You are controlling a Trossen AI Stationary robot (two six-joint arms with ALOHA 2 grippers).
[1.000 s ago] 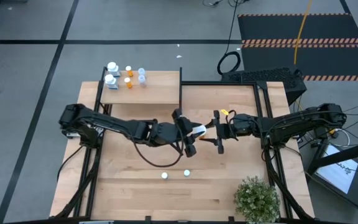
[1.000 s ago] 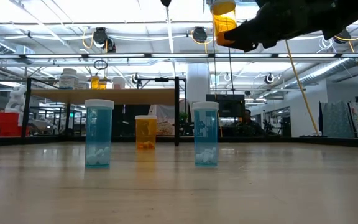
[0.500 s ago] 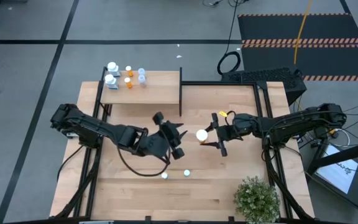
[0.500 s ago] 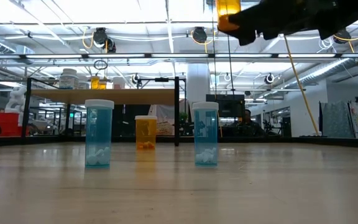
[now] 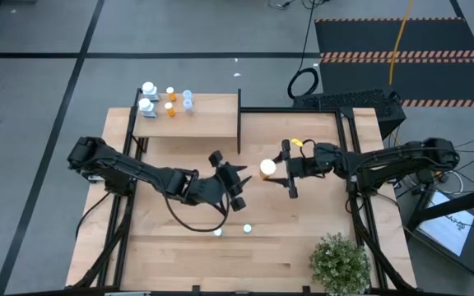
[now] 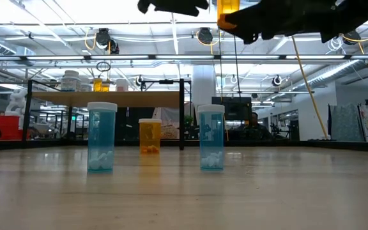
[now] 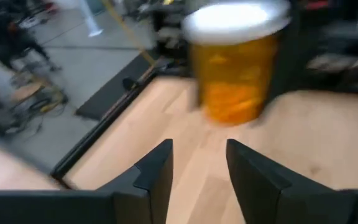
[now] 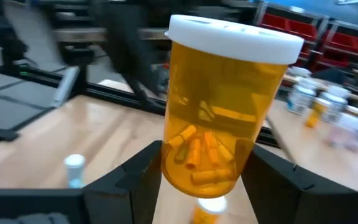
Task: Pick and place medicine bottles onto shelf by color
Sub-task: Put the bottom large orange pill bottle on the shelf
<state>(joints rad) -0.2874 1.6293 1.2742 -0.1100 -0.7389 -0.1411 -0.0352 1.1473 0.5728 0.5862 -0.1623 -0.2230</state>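
- High view: the right gripper point(image 5: 280, 168) holds one orange bottle point(image 5: 267, 168), cap up; the left gripper point(image 5: 234, 186) is near it, empty, fingers apart. Six bottles stand on the shelf point(image 5: 212, 123), two caps below the left gripper.
- Low view: two blue bottles point(image 6: 101, 137) and one orange one stand upright under the grippers.
- Right wrist view: the bottle point(image 8: 224, 106) is upright between the fingers point(image 8: 139, 177).
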